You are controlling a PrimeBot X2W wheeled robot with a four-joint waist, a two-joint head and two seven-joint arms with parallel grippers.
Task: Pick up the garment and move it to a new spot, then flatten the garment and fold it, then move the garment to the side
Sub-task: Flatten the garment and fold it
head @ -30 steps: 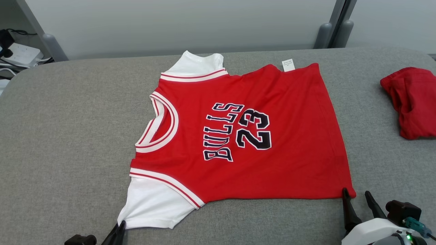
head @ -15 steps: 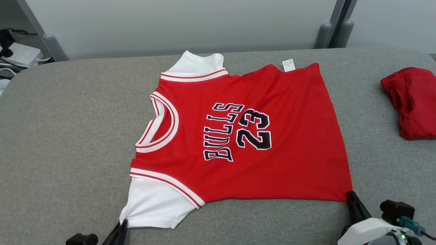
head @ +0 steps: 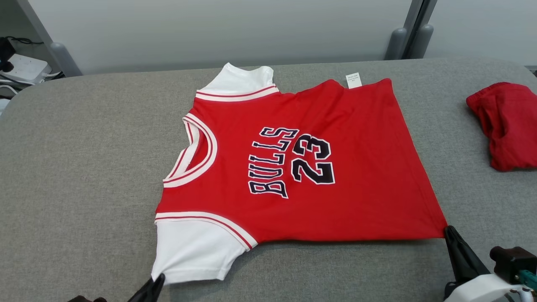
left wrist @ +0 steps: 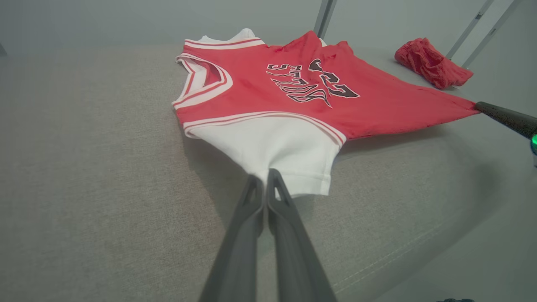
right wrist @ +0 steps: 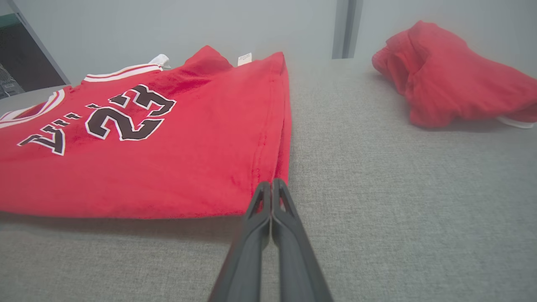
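Here we have the garment [head: 302,167], a red jersey with white sleeves, spread print side up across the middle of the grey padded table [head: 84,167], with its neck toward our left and its hem toward our right. Our left gripper [head: 156,280] has its two fingers pressed together on the hem of the near white sleeve [head: 193,251], and the cloth gathers to a point where they pinch it. Our right gripper [head: 449,231] is likewise closed on the near corner of the bottom hem, which is drawn out into a sharp tip. Between the two grips the near edge runs taut. The shadow beneath it suggests it is raised a little off the table, while the far half lies flat.

We judge the garment to be light, thin and wholly limp. It will hold no shape of its own, will sag wherever nothing holds it, and will probably drag on the coarse table covering instead of sliding freely. Two grips at the ends of one long edge suit it, since they let us stretch it and lay that edge over in a fold. Both pinches are small and sit at the very margin, so a hard pull could slip them off. A crumpled red cloth [head: 509,123] lies well apart at the far right.
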